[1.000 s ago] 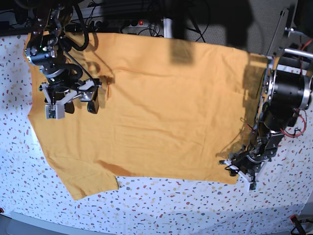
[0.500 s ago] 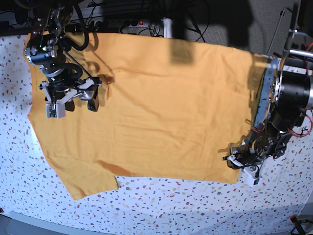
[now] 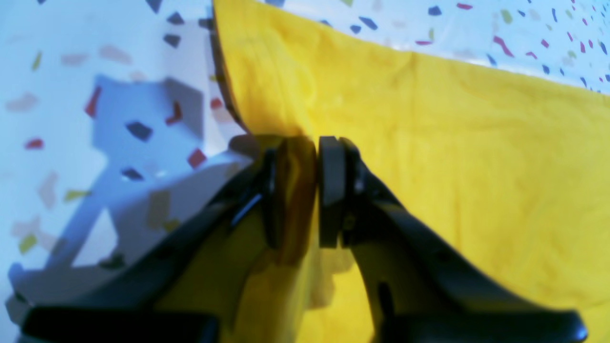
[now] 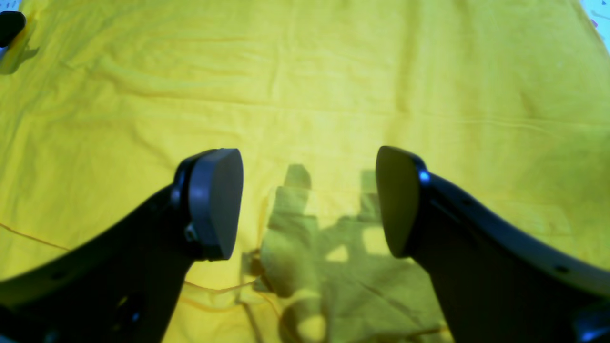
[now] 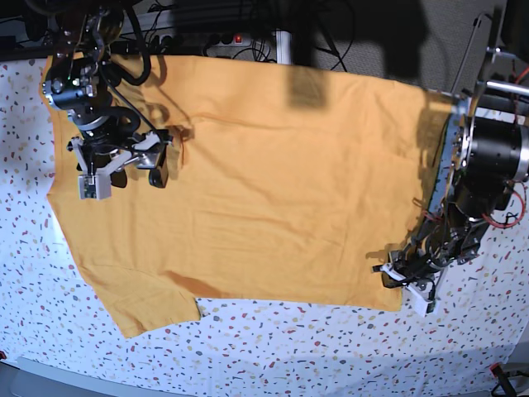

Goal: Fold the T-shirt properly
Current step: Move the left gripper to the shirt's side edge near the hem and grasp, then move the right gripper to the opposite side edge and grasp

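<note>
The mustard-yellow T-shirt (image 5: 273, 190) lies spread flat on the table, with one sleeve at the near left. My left gripper (image 5: 402, 279) sits at the shirt's near right corner. In the left wrist view the left gripper (image 3: 317, 190) has its pads pressed together on a raised fold of the T-shirt's (image 3: 452, 143) edge. My right gripper (image 5: 132, 175) hovers over the far left part of the shirt. Seen from the right wrist, the right gripper (image 4: 307, 200) is wide open with only flat T-shirt (image 4: 305, 71) cloth below it.
A white speckled tablecloth (image 5: 289, 347) covers the table around the shirt. Cables and a power strip (image 5: 223, 40) run along the far edge. The bulky left arm (image 5: 492, 157) stands over the table's right side.
The left gripper's jaws have closed onto the shirt's corner edge, and it shifted slightly. The right gripper has stayed open in place.
</note>
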